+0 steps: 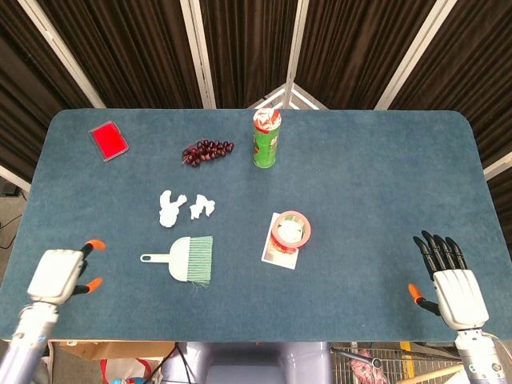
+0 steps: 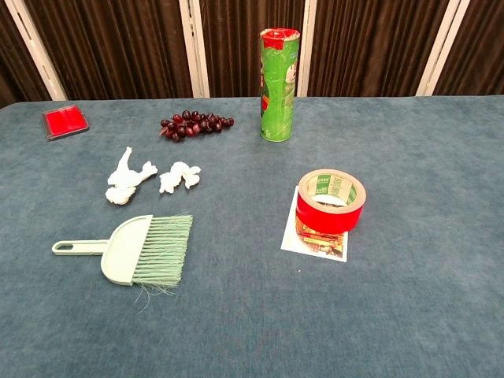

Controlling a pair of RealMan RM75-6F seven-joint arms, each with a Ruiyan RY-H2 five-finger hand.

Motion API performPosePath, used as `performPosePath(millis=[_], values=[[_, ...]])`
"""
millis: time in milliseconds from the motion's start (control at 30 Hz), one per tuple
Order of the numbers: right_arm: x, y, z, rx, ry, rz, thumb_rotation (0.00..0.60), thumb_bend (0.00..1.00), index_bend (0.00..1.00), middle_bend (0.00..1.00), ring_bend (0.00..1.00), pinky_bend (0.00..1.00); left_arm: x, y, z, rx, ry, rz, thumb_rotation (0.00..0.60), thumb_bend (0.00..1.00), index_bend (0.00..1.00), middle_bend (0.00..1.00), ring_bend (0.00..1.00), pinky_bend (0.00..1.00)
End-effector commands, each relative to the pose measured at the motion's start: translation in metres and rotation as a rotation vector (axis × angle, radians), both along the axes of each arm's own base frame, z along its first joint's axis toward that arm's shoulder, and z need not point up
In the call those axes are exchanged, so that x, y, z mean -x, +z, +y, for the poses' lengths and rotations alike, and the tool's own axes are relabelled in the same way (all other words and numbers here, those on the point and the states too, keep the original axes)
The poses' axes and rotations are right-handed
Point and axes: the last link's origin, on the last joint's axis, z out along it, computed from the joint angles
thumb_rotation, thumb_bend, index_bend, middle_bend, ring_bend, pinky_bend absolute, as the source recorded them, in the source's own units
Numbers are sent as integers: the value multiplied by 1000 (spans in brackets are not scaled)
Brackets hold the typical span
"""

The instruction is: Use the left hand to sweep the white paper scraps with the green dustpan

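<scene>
Down at the near edge of the desk, my left hand hangs over the blue cloth with its fingers curled inward, holding nothing, well apart from the green dustpan. My right hand hovers at the opposite near corner, fingers spread and empty. Between them, the dustpan lies flat, its handle pointing toward my left hand. Just beyond it sit the white paper scraps, two crumpled clumps side by side. Further back lie a bunch of dark grapes, an upright green can and a red card. Right of the dustpan, a red tape roll rests on a printed card.
</scene>
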Motion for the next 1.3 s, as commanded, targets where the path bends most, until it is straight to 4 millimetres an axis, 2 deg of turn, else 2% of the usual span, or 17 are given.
performPosePath(millis=[33,367,467,767,1000,1100,1167,1300], values=[[0,1,0,3,-1,-9,600,321,0,0,0,1,-28,-38,28,81,26,-8,600,305,426,1000,1000,1000],[-1,2,0,0,-4,-27,600,322,0,0,0,2,-48,-92,51,162,112,45,600,308,434,1000,1000,1000],[-1,2,0,-1,-3,-30,600,322,0,0,0,2,-51,-103,55,167,123,59,600,347,435,1000,1000,1000],[0,3,0,-1,-8,-40,600,322,0,0,0,2,-59,-124,65,179,137,67,600,375,442,1000,1000,1000],[0,3,-1,0,-12,-47,600,321,0,0,0,1,-59,-133,66,190,152,78,600,385,472,1000,1000,1000],[0,3,-1,-3,-14,-47,600,321,0,0,0,2,-56,-136,65,195,162,88,600,478,563,1000,1000,1000],[0,3,-1,-3,-15,-48,600,322,0,0,0,1,-54,-136,64,196,170,86,600,580,648,1000,1000,1000],[0,3,0,-3,-19,-47,600,321,0,0,0,1,-55,-131,64,179,166,67,600,662,708,1000,1000,1000]])
